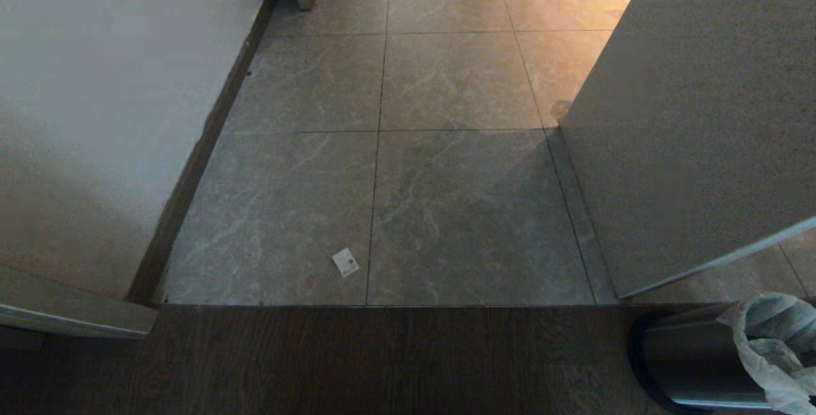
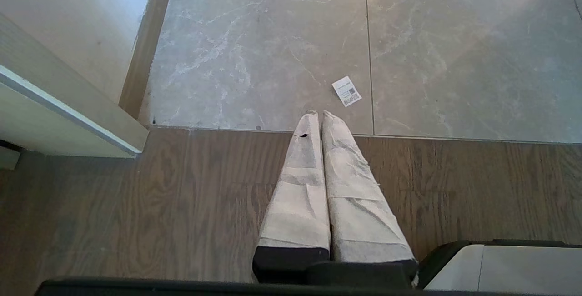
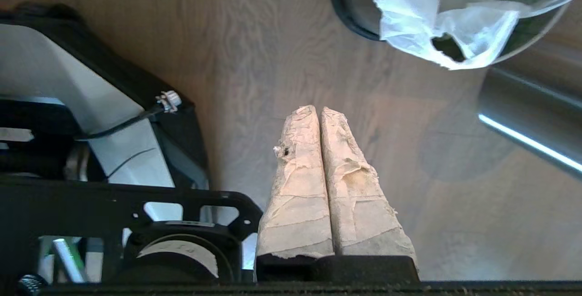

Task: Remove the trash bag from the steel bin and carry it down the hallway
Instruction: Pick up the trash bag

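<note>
The steel bin stands on the dark wood floor at the lower right of the head view. The white trash bag spills crumpled over its steel rim. In the right wrist view the bin and the trash bag lie ahead of my right gripper, which is shut and empty, clear of the bag and over bare wood floor. My left gripper is shut on nothing and points at the threshold where wood meets tile. The hallway of beige marble-look tiles stretches ahead.
A cream wall with a dark baseboard lines the hallway's left side. A pale panel juts in on the right, just beyond the bin. A small paper tag lies on the tile near the threshold. My own base sits beside the right gripper.
</note>
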{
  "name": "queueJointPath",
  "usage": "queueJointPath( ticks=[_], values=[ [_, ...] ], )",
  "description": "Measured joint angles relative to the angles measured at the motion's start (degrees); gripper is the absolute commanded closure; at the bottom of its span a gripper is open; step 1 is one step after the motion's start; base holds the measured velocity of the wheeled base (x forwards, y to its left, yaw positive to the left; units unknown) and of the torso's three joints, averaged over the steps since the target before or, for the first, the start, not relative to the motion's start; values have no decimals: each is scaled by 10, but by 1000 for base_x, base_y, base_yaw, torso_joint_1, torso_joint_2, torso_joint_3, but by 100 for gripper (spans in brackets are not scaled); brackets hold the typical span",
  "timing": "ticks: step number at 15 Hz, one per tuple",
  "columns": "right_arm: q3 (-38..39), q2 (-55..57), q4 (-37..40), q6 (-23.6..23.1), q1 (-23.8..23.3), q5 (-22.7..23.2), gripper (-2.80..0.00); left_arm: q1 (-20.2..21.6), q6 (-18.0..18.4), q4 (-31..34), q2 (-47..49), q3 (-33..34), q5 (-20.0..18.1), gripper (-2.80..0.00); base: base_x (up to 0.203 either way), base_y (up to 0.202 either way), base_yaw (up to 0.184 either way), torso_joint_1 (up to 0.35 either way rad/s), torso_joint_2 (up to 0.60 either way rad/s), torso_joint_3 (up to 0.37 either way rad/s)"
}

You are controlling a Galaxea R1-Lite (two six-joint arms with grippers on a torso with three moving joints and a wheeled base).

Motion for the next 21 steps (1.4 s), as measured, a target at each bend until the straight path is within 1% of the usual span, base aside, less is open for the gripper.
queueJointPath(
  ticks=[4, 7, 10, 12, 14, 16, 18, 21],
  values=[
    [-1, 37, -15, -5, 1, 0, 0, 0, 0, 0, 0, 0, 0, 0, 0, 0, 0, 0, 0, 0],
    [-11, 92, -72, -1, -3, -5, 0, 0, 0, 0, 0, 0, 0, 0, 0, 0, 0, 0, 0, 0],
    [-56, 177, -130, 13, -5, -6, 0, 0, 0, 0, 0, 0, 0, 0, 0, 0, 0, 0, 0, 0],
    [-100, 233, -142, 49, -5, -6, 0, 0, 0, 0, 0, 0, 0, 0, 0, 0, 0, 0, 0, 0],
    [-137, 280, -152, 106, -4, -1, 0, 0, 0, 0, 0, 0, 0, 0, 0, 0, 0, 0, 0, 0],
    [-172, 324, -174, 149, -4, 3, 0, 0, 0, 0, 0, 0, 0, 0, 0, 0, 0, 0, 0, 0],
    [-187, 366, -235, 180, -2, 3, 0, 0, 0, 0, 0, 0, 0, 0, 0, 0, 0, 0, 0, 0],
    [-154, 401, -350, 215, 16, -20, 0, 0, 0, 0, 0, 0, 0, 0, 0, 0, 0, 0, 0, 0]
  ],
)
